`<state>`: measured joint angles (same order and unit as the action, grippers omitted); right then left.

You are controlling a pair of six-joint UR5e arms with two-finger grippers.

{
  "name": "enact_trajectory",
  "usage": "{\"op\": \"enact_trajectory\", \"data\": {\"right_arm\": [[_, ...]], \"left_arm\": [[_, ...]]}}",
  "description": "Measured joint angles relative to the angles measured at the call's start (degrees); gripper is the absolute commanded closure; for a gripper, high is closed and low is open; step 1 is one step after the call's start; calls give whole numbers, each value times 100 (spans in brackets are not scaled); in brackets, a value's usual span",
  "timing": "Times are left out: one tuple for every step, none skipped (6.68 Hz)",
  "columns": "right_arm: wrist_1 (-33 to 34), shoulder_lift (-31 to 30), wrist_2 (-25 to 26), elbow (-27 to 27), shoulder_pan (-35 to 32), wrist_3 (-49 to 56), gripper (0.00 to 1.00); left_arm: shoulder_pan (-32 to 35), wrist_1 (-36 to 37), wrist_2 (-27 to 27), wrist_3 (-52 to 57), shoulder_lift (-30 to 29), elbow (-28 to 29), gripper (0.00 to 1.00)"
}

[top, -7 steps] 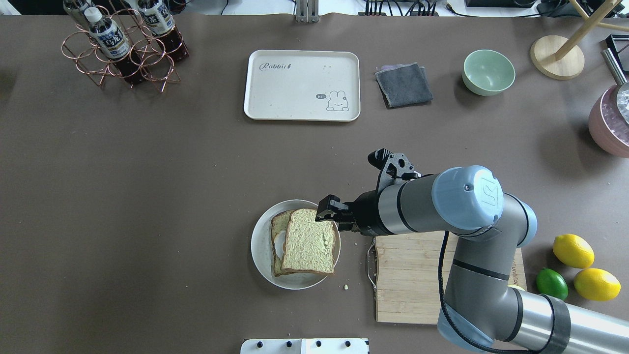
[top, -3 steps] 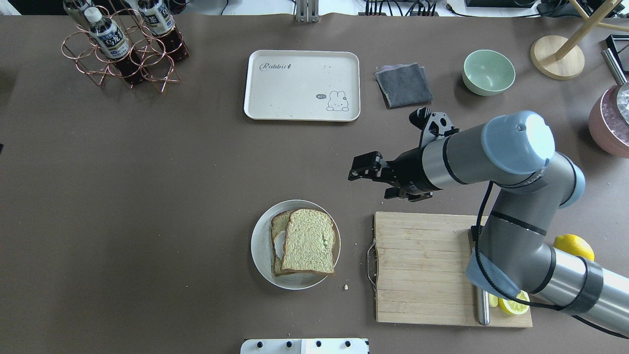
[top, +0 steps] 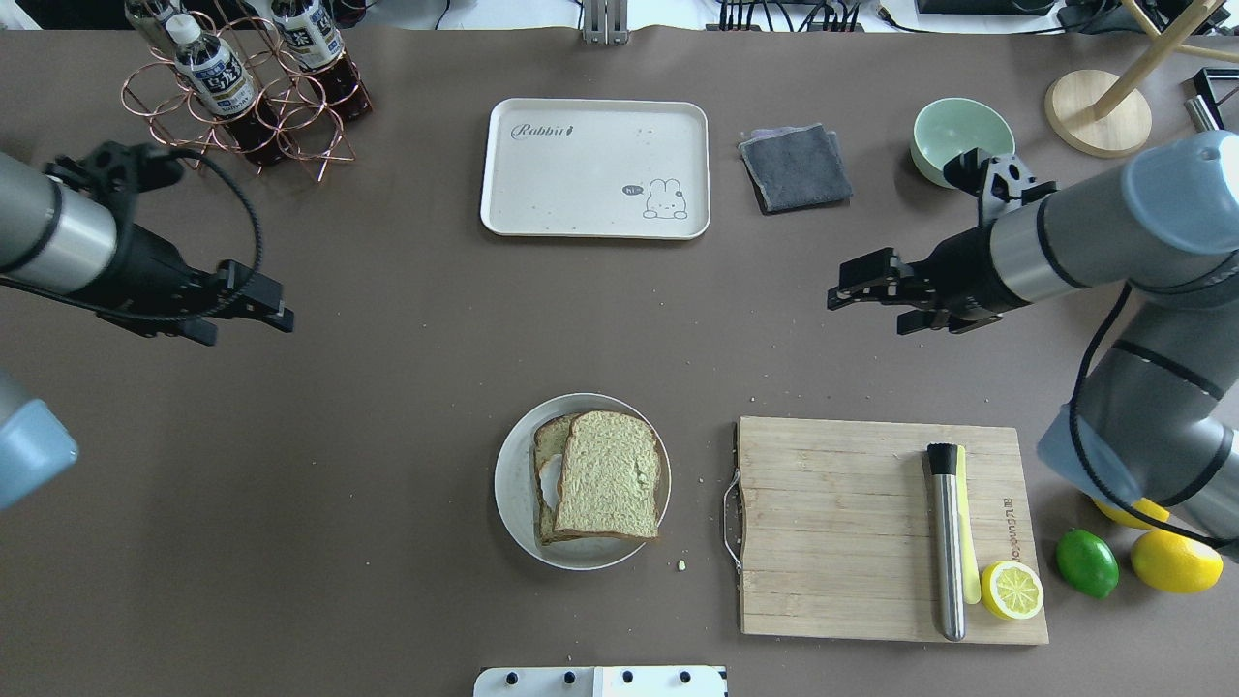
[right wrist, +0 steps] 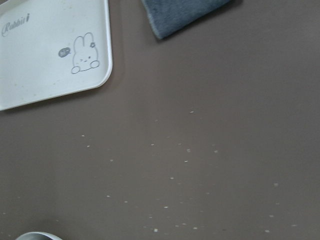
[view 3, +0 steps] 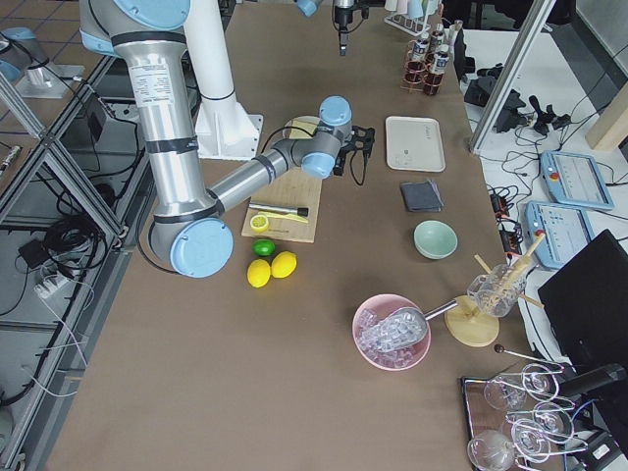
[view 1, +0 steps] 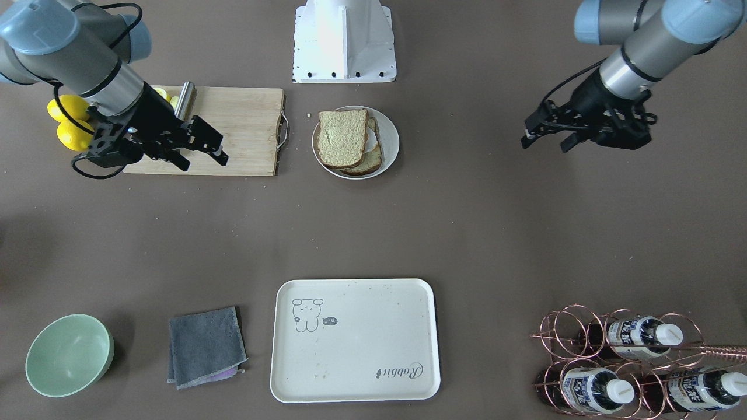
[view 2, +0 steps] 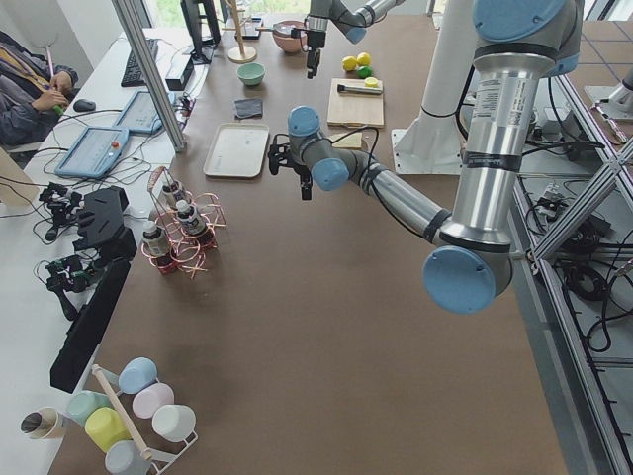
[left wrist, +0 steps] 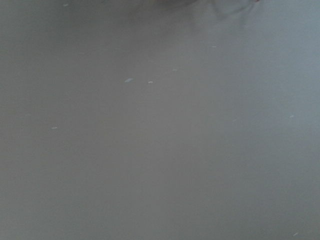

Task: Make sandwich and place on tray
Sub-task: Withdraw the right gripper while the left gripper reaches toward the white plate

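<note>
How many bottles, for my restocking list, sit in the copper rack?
3. One bottle sits in the copper rack nearer the robot; two more bottles sit side by side beyond it. None seems hidden.

sandwich lies on plate, well apart from tray.

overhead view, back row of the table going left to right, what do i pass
copper bottle rack → tray → grey cloth → green bowl → round wooden stand base
</note>
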<state>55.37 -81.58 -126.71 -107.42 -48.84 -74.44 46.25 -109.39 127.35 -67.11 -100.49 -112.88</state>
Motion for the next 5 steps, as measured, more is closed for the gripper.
{"op": "enact_trajectory", "data": {"right_arm": [[0,-370,-333,24,-431,658,0],[0,-780,-624,38,-856,1323,0],[0,-1120,-809,52,-1165,1854,0],[0,-1395,-955,69,-1423,2290,0],[0,-1601,-1071,76,-1625,2609,0]], "left_arm": [[-674,-13,-450,-434,-348,81,23],[-1230,-19,-828,-690,-656,239,27],[-1537,-25,-1039,-815,-898,434,32],[-1727,-48,-1187,-860,-1098,644,35],[-1921,-96,-1392,-882,-1206,789,42]]}}
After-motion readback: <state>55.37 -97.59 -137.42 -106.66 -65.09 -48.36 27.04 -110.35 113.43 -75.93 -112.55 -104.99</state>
